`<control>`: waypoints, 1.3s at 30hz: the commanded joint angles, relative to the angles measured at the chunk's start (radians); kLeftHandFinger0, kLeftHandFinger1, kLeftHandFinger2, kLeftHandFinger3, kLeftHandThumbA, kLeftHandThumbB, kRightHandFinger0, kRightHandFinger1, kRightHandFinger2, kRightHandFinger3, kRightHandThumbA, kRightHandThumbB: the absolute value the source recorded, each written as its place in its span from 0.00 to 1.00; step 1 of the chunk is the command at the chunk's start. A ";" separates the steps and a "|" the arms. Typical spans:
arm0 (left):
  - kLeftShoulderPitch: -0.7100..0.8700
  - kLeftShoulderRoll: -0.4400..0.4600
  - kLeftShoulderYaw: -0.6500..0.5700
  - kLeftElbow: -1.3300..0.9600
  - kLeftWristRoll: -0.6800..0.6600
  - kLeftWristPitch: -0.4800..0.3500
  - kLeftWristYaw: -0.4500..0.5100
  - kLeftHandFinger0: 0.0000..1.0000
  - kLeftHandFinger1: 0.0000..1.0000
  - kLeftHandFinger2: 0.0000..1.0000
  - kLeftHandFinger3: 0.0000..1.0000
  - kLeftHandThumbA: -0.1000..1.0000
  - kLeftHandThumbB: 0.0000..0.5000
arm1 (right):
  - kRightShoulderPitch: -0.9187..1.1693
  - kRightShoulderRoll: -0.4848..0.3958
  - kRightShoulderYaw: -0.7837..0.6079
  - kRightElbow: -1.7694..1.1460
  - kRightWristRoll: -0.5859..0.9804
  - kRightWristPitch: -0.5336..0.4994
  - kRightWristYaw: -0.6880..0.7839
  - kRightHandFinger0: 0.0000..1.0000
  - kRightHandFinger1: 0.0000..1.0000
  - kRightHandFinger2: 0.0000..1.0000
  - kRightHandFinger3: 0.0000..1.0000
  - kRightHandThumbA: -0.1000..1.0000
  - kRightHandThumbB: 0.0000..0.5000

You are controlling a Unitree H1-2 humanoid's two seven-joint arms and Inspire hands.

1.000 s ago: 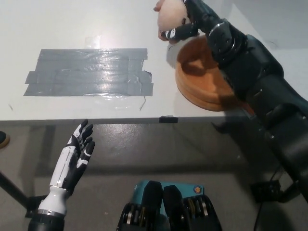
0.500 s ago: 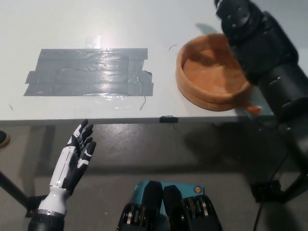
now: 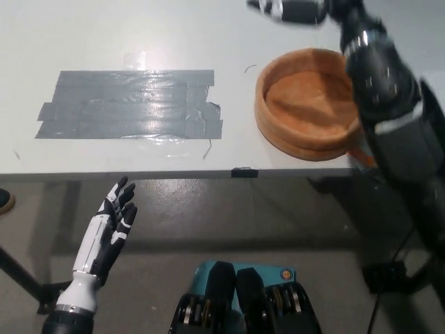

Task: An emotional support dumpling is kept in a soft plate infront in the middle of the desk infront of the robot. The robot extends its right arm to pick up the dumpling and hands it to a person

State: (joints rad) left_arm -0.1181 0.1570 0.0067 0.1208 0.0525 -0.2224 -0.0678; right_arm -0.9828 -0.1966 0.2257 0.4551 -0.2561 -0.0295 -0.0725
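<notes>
The dumpling does not show anywhere in the head view, so where it is cannot be told. The soft orange plate [image 3: 306, 104] sits on the right part of the white surface [image 3: 139, 35], close to its front edge, and its round hollow is bare.

The black right arm [image 3: 389, 111] rises from the lower right, passes over the plate's right rim and reaches to the top edge of the picture. The right robot hand [image 3: 288, 8] is there, beyond the plate's far rim, cut off by the frame and blurred; whether it is open, closed or gripping something cannot be told.

A broad patch of grey tape [image 3: 128, 104] lies flat on the left part of the surface, well apart from the plate.

The white left robot hand [image 3: 108, 233] rests low at the left, below the surface's front edge, open and holding nothing, fingers spread and pointing up.
</notes>
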 commanded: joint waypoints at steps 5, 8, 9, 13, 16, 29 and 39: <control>-0.010 0.008 -0.017 -0.029 0.025 -0.032 -0.006 1.00 1.00 1.00 1.00 0.87 0.62 | 0.505 -0.031 -0.063 -0.897 0.023 0.131 0.058 1.00 1.00 1.00 1.00 0.82 0.77; -0.002 0.002 -0.019 -0.027 0.021 -0.032 -0.006 1.00 1.00 1.00 1.00 0.86 0.62 | 0.612 -0.019 -0.056 -0.899 0.023 0.085 0.040 1.00 1.00 1.00 1.00 0.84 0.75; -0.003 0.003 -0.018 -0.025 0.022 -0.034 -0.005 1.00 1.00 1.00 1.00 0.86 0.62 | 0.643 -0.014 -0.055 -0.893 0.024 0.066 0.033 1.00 1.00 1.00 1.00 0.84 0.75; 0.033 -0.001 -0.024 -0.032 0.029 -0.045 -0.003 1.00 1.00 1.00 1.00 0.85 0.63 | 0.758 0.004 -0.049 -0.877 0.046 0.013 0.018 1.00 1.00 1.00 1.00 0.85 0.72; 0.048 -0.001 -0.028 -0.025 0.029 -0.059 -0.005 1.00 1.00 1.00 1.00 0.85 0.61 | 0.814 0.016 -0.048 -0.813 -0.009 -0.031 -0.018 1.00 1.00 1.00 1.00 0.90 0.71; 0.123 -0.003 -0.048 -0.043 0.031 -0.059 -0.002 1.00 1.00 1.00 1.00 0.84 0.68 | 0.936 0.032 -0.083 -0.496 -0.005 -0.142 -0.032 1.00 1.00 1.00 1.00 0.87 0.69; 0.155 -0.007 -0.064 -0.062 0.044 -0.049 -0.001 1.00 1.00 1.00 1.00 0.84 0.71 | 0.975 0.022 -0.086 -0.444 -0.030 -0.196 -0.030 1.00 1.00 1.00 1.00 0.86 0.70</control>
State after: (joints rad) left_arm 0.0264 0.1466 -0.0494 0.1005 0.0758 -0.2413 -0.0679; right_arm -0.0203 -0.1711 0.1520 0.0222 -0.2732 -0.1473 -0.0852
